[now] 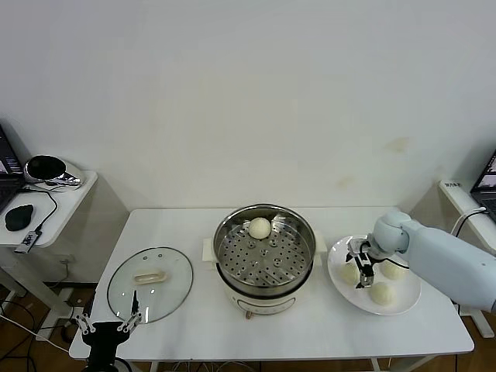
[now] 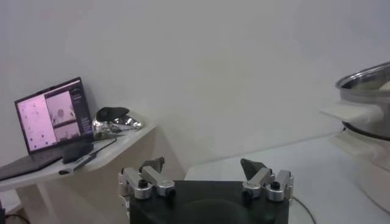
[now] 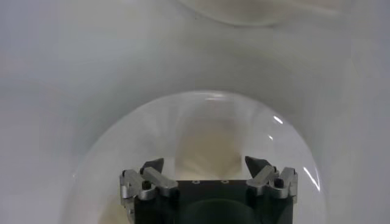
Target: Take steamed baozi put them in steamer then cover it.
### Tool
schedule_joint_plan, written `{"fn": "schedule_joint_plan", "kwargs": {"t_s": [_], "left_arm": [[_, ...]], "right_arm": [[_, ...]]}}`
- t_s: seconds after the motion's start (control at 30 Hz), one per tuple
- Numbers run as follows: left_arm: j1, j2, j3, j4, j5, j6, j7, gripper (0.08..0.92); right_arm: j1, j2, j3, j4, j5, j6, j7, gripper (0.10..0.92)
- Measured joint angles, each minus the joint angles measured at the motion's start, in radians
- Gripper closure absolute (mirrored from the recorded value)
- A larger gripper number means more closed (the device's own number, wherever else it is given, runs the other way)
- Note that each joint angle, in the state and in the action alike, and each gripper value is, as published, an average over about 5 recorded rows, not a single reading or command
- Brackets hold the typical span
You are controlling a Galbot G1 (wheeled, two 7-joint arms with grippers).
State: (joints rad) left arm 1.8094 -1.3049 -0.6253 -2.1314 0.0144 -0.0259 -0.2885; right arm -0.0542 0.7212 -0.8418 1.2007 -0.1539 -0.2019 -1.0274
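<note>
The right tool (image 1: 361, 269) hangs spread wide over the round cream-white dough bun (image 1: 349, 272) on the flat white plate (image 1: 403, 301) (left tool (image 1: 108, 326) parked, released, at the counter's (image 1: 310, 325) near edge).

The right arm (image 1: 446, 260) wears a smooth pale blue-grey shell that swells into a rounded wrist joint just behind the right gripper (image 1: 363, 273). That gripper has a black body with silver metal knuckles, each set with a dark round screw, and short dark pointed fingers (image 3: 255, 164). The left gripper (image 1: 108, 327) is built the same: a black block behind, silver links with screws (image 2: 271, 184), and slim dark fingertips.
</note>
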Motion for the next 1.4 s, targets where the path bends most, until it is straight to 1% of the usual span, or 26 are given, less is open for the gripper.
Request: {"fn": "schedule_joint_plan", "kwargs": {"t_s": [0.2,0.43,0.73,1.03,1.2,1.4], "left_arm": [[-0.002,-0.003,0.001,0.001,0.000,-0.001,0.000,0.177],[-0.001,-0.004,0.002,0.001,0.002,-0.001,0.000,0.177],[-0.007,0.005,0.008,-0.001,0.002,0.001,0.000,0.177],[-0.026,0.017,0.024,0.003,-0.003,0.006,0.000,0.177],[-0.036,0.025,0.029,0.006,-0.010,0.013,-0.001,0.177],[-0.047,0.031,0.025,0.003,-0.018,0.024,-0.001,0.177]], "right_arm": [[-0.006,0.007,0.018,-0.010,-0.009,-0.001,0.003,0.370],[0.000,0.000,0.024,-0.003,-0.006,-0.009,-0.004,0.435],[0.114,-0.065,-0.022,0.080,0.074,-0.048,-0.023,0.433],[0.447,-0.105,-0.223,0.229,0.250,-0.108,-0.018,0.424],[0.609,-0.072,-0.326,0.303,0.383,-0.159,0.013,0.423],[0.697,0.034,-0.393,0.343,0.542,-0.243,0.076,0.417]]}}
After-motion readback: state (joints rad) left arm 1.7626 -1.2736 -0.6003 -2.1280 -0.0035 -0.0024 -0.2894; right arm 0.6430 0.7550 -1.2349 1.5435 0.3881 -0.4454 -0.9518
